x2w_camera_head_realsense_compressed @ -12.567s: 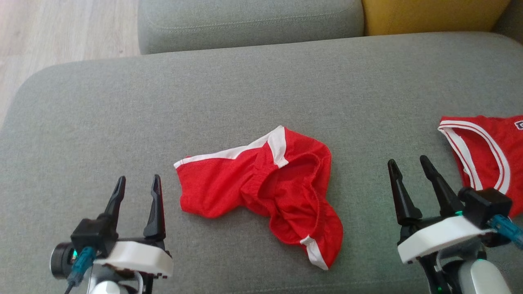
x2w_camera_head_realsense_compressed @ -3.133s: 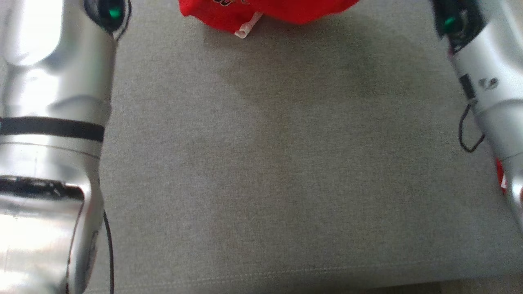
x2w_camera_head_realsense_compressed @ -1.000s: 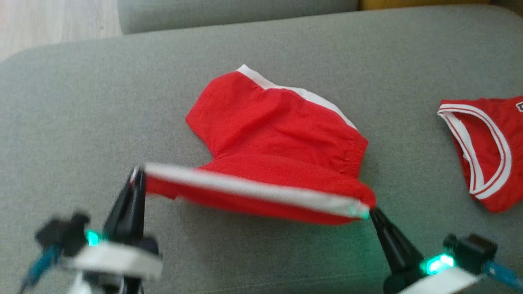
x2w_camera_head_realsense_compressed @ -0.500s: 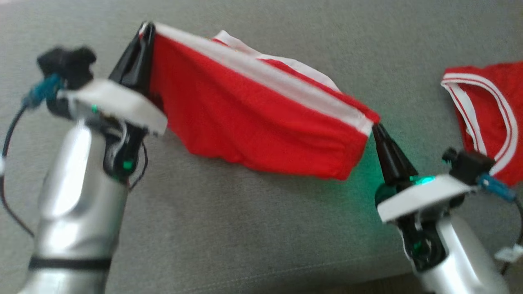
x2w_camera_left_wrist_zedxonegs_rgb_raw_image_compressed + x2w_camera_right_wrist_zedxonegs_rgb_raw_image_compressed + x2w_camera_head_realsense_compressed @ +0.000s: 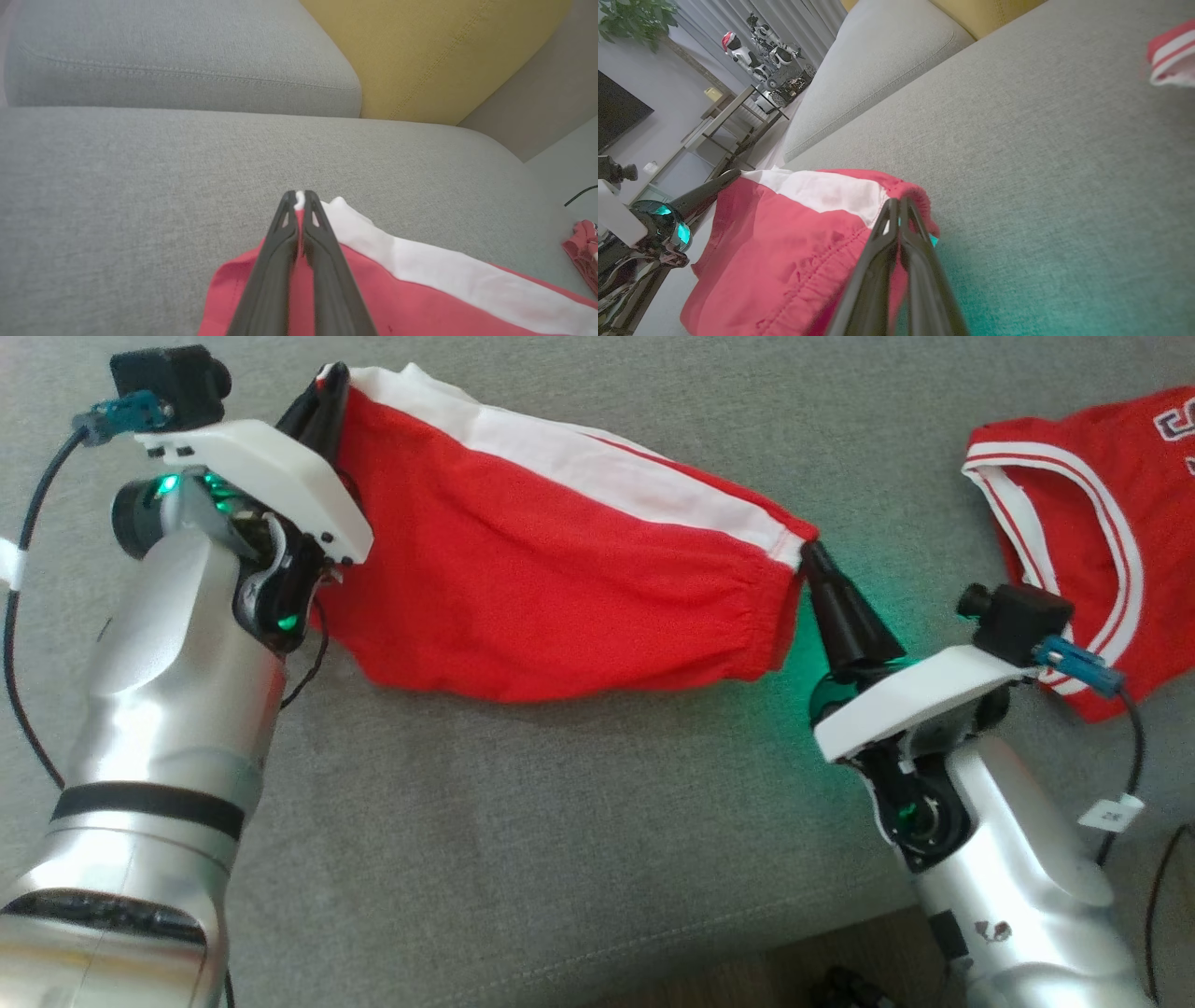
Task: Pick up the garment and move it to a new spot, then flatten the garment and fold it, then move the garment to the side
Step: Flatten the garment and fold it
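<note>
Your left arm [image 5: 168, 709] rises along the left edge of the head frame, silver forearm upright, white wrist plate [image 5: 252, 467] at upper left. Your left pincer [image 5: 329, 378] points to the top edge, fingers pressed together on one corner of the garment [image 5: 541, 588]; the left wrist frame confirms the tips closed with white cloth between them. Your right arm [image 5: 1008, 868] comes up from the lower right, leaning toward upper left. Your right pincer [image 5: 810, 551] sits right of centre, fingers together, clamped on the opposite corner. Green lights glow at both wrists.
</note>
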`<state>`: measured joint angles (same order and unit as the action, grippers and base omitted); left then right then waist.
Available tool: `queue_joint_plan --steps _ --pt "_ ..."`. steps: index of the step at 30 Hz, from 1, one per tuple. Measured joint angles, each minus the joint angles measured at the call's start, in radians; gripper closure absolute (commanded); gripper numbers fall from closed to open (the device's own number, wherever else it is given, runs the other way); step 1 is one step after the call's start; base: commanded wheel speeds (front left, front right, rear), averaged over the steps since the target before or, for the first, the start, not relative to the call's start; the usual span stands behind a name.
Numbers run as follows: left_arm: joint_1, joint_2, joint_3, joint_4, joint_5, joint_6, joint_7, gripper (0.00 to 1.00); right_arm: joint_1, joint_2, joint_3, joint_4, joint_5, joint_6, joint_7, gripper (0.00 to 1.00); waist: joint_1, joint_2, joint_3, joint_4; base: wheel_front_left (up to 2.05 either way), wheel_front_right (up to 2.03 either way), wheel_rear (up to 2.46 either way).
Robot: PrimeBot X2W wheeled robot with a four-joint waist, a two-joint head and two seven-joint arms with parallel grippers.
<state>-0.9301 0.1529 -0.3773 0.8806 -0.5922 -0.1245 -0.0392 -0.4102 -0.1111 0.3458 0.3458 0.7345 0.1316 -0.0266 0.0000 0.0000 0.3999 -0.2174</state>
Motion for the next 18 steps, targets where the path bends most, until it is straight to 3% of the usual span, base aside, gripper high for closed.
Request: queue_joint_plan --steps 1,2,11,14,18 --pt "-0.002 0.000 -0.008 0.009 -0.015 0.000 -0.009 0.26 -0.005 -0.002 0.014 0.004 0.004 0.000 0.000 0.62 0.0000 0.0000 0.002 -0.002 0.00 0.00 0.00" --pt "-0.004 0.000 -0.037 0.027 -0.034 0.000 -0.028 0.00 -0.009 -0.008 0.039 0.007 0.014 0.000 -0.011 0.00 0.0000 0.0000 0.002 -0.003 0.00 0.00 0.00" --pt "0.024 0.032 -0.094 0.021 0.005 0.009 -0.205 0.00 0.029 -0.094 0.052 -0.039 -0.084 0.000 -0.094 0.00 0.0000 0.0000 -0.039 0.028 0.00 0.00 0.00" --pt "0.073 0.042 -0.083 -0.072 0.053 0.058 -0.210 0.00 0.083 -0.099 0.006 -0.091 -0.144 0.000 -0.119 0.00 0.0000 0.0000 -0.054 0.045 0.00 0.00 0.00" --pt "0.178 0.063 -0.025 -0.297 0.136 0.137 -0.213 0.00 0.131 -0.105 -0.067 -0.168 -0.231 0.000 -0.126 0.00 0.0000 0.0000 -0.077 0.064 0.00 0.00 0.00"
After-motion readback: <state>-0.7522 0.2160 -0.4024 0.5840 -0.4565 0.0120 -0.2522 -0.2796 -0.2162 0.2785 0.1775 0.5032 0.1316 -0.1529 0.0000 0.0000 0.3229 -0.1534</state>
